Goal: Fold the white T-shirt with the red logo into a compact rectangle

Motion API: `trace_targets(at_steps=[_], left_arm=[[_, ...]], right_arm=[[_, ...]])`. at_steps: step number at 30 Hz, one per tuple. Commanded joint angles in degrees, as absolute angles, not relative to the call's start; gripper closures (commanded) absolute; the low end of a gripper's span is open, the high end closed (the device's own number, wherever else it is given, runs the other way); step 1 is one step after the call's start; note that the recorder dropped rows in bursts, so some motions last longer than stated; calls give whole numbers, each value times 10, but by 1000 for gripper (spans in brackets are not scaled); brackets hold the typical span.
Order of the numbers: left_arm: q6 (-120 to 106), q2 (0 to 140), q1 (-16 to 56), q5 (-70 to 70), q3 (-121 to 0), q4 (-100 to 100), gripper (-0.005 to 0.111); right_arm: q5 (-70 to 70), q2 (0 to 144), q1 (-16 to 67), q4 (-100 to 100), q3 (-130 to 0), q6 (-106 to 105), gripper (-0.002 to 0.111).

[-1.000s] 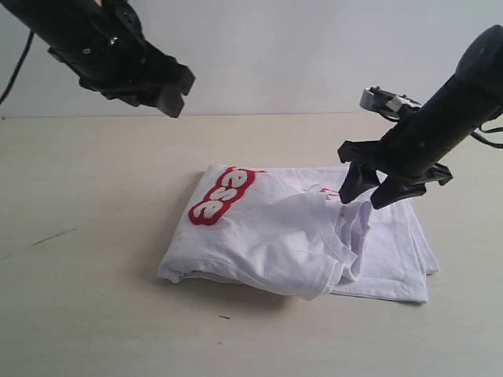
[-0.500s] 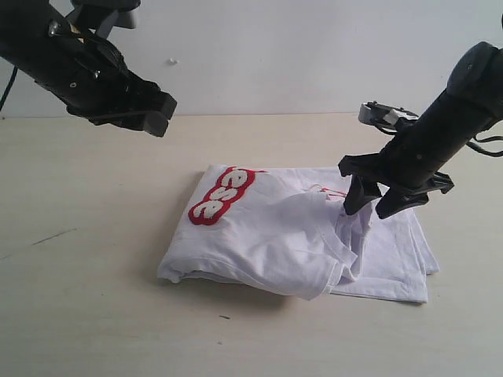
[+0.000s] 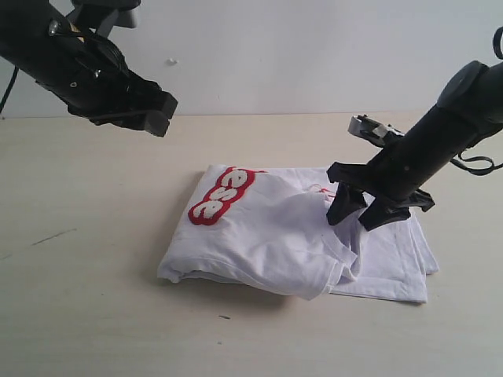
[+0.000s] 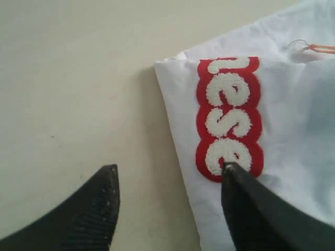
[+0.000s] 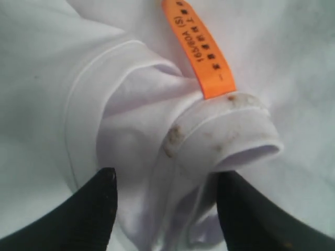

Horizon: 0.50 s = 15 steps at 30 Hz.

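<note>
White T-shirt (image 3: pixel 267 236) lies approx mid-surface (image 3: pixel 94 275), clear of all edges, already part-folded into a thick bundle. Red logo (image 3: pixel 222 195) is on top at the bundle's far-left corner. Collar (image 5: pixel 230 125) w/ orange tag (image 5: pixel 201 47) is rucked up on the right half.

Right gripper (image 3: pixel 353 220) is low over that ruck, jaws apart either side of the collar roll, nothing clamped yet. Left gripper (image 3: pixel 155 114) hangs high toward the surface's far-left corner, jaws part-open, empty.

Step in hand, prob.: grab the collar bunch & flatten it. To do it well: pinch the collar rib only, not the layers below. Close gently, lift little, lay it flat so the stack doesn't slide. Left gripper could pin the logo side.
</note>
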<state>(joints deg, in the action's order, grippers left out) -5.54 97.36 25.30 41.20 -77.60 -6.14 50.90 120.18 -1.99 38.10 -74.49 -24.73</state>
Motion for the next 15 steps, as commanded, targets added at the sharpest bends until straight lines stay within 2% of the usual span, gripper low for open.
trace_targets(at_steps=[1, 6, 8, 15], left_arm=[[-57, 967, 251, 407, -775, -67, 50], [-57, 967, 251, 407, -775, -67, 50], [-57, 967, 251, 407, -775, -67, 50], [-57, 967, 251, 408, -775, -68, 50]], right_arm=[[508, 1210, -20, 409, -742, -272, 52], [506, 1210, -20, 386, -742, -261, 54], [507, 1210, -20, 369, -742, -250, 60], [522, 1210, -20, 374, -742, -302, 108]])
